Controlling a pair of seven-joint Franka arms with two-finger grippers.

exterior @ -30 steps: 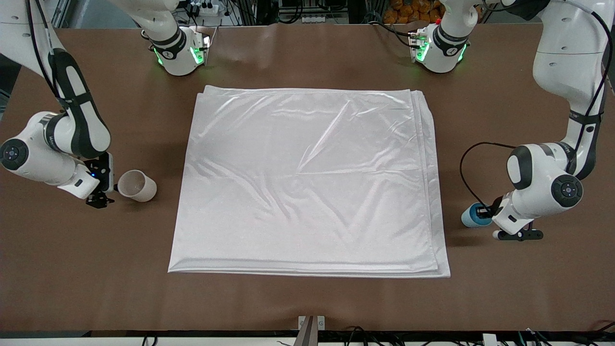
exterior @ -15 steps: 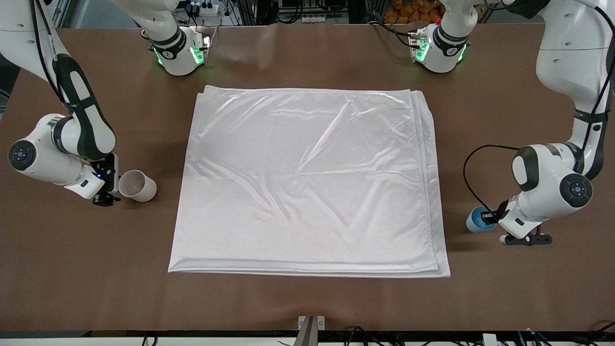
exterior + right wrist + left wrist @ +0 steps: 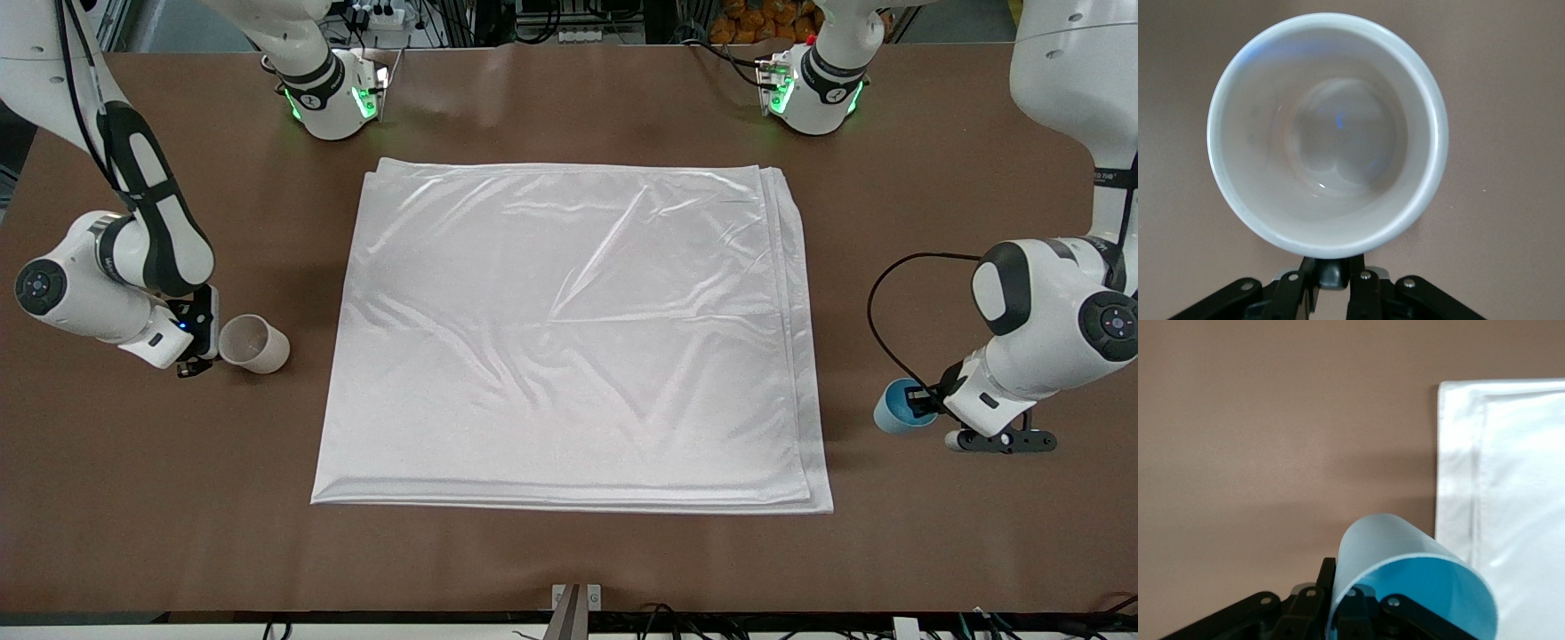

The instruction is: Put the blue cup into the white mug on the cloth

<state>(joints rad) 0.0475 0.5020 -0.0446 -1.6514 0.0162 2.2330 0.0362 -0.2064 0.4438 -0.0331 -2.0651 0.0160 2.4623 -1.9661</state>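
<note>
Blue cup [image 3: 900,406] and white mug [image 3: 254,343] both sit off the cloth [image 3: 569,333], at opposite ends of the worktop [image 3: 569,551]. Starting at the right arm's end, the mug stands on the bare worktop just beside the cloth's edge, and the right gripper [image 3: 197,356] is closing on the mug's handle [image 3: 1330,272] — the right wrist view looks straight down into its empty inside. The cloth lies flat in the middle, wrinkled and shiny, with nothing on it yet. At the left arm's end, the left gripper [image 3: 929,411] is closed on the blue cup's wall, one finger inside the rim [image 3: 1358,603], with the cup near the cloth's edge.

Both grips look narrow. The handle hold could let the mug swing or tilt as it rises, and the pinch on the cup's thin wall may slip. The slick cloth could also let the mug slide or bunch under it when set down — leaving the cup to clip the rim.
</note>
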